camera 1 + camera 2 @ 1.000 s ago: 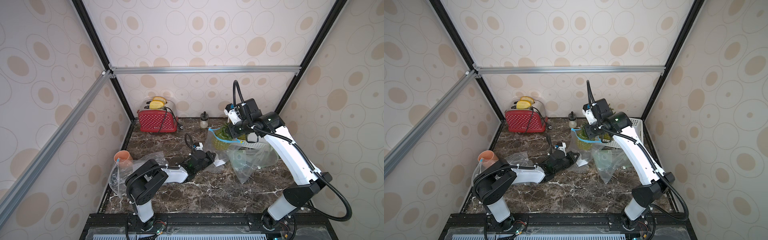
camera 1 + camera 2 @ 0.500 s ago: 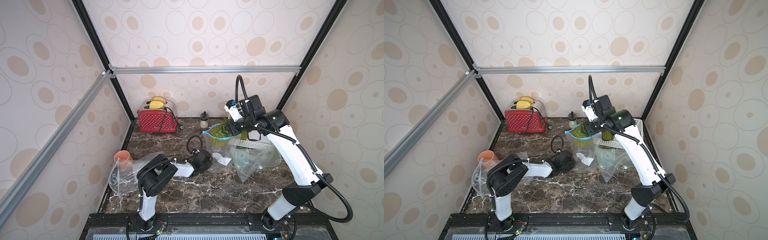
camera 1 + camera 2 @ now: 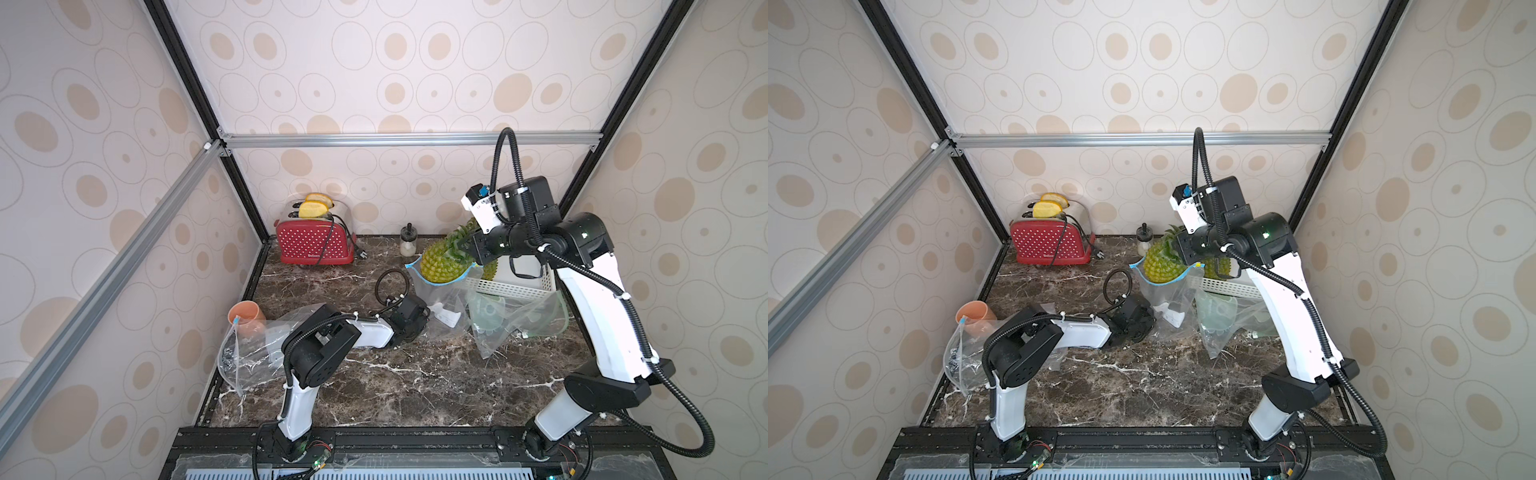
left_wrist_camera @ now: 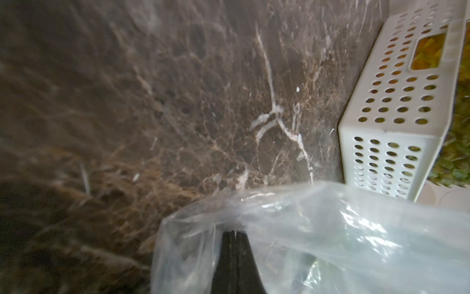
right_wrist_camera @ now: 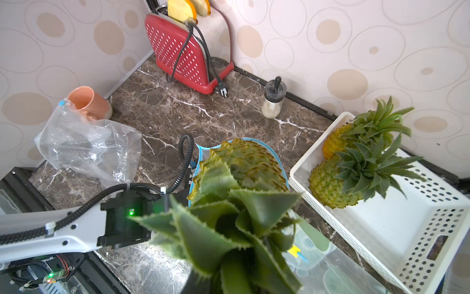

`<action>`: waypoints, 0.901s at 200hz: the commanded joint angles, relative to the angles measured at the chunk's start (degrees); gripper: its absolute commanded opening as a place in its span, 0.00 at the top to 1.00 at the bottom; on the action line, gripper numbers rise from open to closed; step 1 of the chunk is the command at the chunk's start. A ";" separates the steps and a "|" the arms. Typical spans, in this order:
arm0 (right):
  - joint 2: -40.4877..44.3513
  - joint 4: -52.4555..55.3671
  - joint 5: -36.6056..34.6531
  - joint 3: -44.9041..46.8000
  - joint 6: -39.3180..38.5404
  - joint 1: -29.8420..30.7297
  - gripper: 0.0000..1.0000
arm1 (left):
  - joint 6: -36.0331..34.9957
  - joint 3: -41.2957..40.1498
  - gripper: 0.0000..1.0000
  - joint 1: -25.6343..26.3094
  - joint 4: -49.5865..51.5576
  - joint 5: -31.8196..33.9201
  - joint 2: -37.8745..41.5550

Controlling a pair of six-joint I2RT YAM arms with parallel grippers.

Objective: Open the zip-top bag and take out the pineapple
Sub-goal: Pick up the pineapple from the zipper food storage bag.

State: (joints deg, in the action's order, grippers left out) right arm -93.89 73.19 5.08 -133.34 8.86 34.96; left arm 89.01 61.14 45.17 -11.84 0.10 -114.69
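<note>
top views, right arm: and here's the lift. the right gripper (image 3: 468, 246) is clamped on the leafy crown of the yellow-green pineapple (image 3: 441, 266), with the fruit raised and tilted.
top views, bag: the clear plastic zip-top bag (image 3: 440, 297) hangs below the fruit, its blue-rimmed mouth wrapped around the base end, just beside the white perforated plastic basket (image 3: 515, 291).
top views, left arm: the left gripper (image 3: 426, 318) lies low over the dark marble tabletop (image 3: 415, 386), at the bag's bottom end.
left wrist: jaws pressed together on a fold of clear film, pinning it. a corner of the basket (image 4: 389, 132) stands near.
right wrist: green leaves fill the foreground, and the fruit's far end is ringed by the blue rim. two more pineapples (image 5: 330, 188) lie in the basket.
step: bag open, extraction under way, mostly out by my read.
next: i'd say the right arm must pull higher and away while the left anchors the film. the rim hugs the fruit, so the bag may ride up with it.
</note>
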 commanded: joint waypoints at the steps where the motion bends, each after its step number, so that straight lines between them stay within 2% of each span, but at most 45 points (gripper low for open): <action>1: 1.51 -5.68 -0.16 -6.39 -2.05 -0.32 1.00 | -0.54 -2.26 1.00 -1.17 19.85 0.98 -6.07; 48: 3.19 -5.20 -0.24 -8.53 -1.58 -0.32 1.00 | -5.50 0.26 1.00 -3.09 28.11 4.86 -4.57; 97: 6.79 -7.72 4.94 -6.74 1.66 -0.24 1.00 | -11.79 4.36 1.00 -5.54 35.73 11.94 -2.36; 140: 9.50 -10.70 7.27 -3.14 2.80 -0.24 1.00 | -13.77 6.09 1.00 -6.71 37.93 14.55 -2.98; 180: 10.88 -13.07 12.59 -2.52 4.71 -0.25 1.00 | -17.62 8.26 1.00 -9.30 41.20 19.48 -0.68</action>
State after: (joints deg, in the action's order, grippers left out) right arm -88.31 75.57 13.23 -134.23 12.03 34.96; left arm 75.57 70.02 39.20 15.35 12.62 -113.38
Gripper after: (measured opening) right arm 0.185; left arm 0.049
